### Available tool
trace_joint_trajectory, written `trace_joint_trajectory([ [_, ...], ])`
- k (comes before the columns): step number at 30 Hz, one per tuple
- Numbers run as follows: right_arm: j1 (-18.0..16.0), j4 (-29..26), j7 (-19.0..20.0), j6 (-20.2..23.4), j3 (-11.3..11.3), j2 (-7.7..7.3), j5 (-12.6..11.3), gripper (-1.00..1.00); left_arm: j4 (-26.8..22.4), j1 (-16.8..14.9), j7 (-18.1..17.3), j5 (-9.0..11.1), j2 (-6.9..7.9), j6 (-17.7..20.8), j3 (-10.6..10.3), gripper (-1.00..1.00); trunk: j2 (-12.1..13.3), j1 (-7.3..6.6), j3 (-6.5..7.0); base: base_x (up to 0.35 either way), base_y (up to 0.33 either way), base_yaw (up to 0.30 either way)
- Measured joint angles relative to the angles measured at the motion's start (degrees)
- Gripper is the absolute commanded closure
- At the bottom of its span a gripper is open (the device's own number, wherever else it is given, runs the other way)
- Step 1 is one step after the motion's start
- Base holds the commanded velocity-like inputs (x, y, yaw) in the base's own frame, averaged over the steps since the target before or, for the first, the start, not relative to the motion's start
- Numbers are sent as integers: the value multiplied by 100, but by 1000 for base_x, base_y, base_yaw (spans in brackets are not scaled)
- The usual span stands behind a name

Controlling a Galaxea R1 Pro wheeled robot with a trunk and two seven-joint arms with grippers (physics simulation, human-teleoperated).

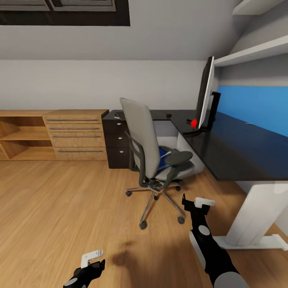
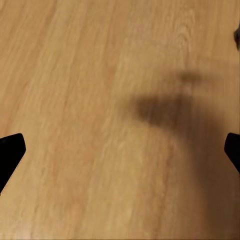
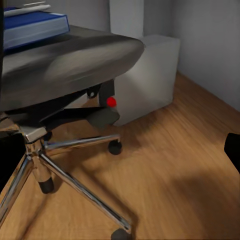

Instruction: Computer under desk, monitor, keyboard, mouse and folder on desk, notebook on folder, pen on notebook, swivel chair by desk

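Head view, left to right: light-wood drawer chest [image 1: 76,134] at left; left gripper [image 1: 93,260] low, jaws wide over bare floor [image 1: 60,208]. Swivel chair [image 1: 150,156] at centre, blue folder [image 1: 163,155] on its seat. Right gripper [image 1: 196,203] jaws wide, near chair base. Monitor [image 1: 206,94] on black worktop [image 1: 240,148], right.

The floor [image 1: 60,208] is smooth light wood with visible grain, faintly sheened. The table [image 1: 240,148] top is glossy black on smooth white legs. The chair [image 1: 140,132] has matt grey cloth on its back, dull black plastic armrests and a shiny chrome base [image 3: 75,185]. The chest [image 1: 76,134] looks like light grained wood. The folder [image 3: 32,25] is smooth blue.
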Motion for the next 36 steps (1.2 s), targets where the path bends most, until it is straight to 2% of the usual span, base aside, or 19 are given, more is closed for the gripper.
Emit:
trace_joint_trajectory([
  [16,0,8,-5,0,-7,-16,-9,-100,138,-1,-19,8,12,-440,-1,-100,0,1,0,322,0,0],
  [36,0,8,-4,-3,-16,-26,-11,-100,144,0,-11,8,12,-453,-1,-100,0,3,0,26,-21,0],
])
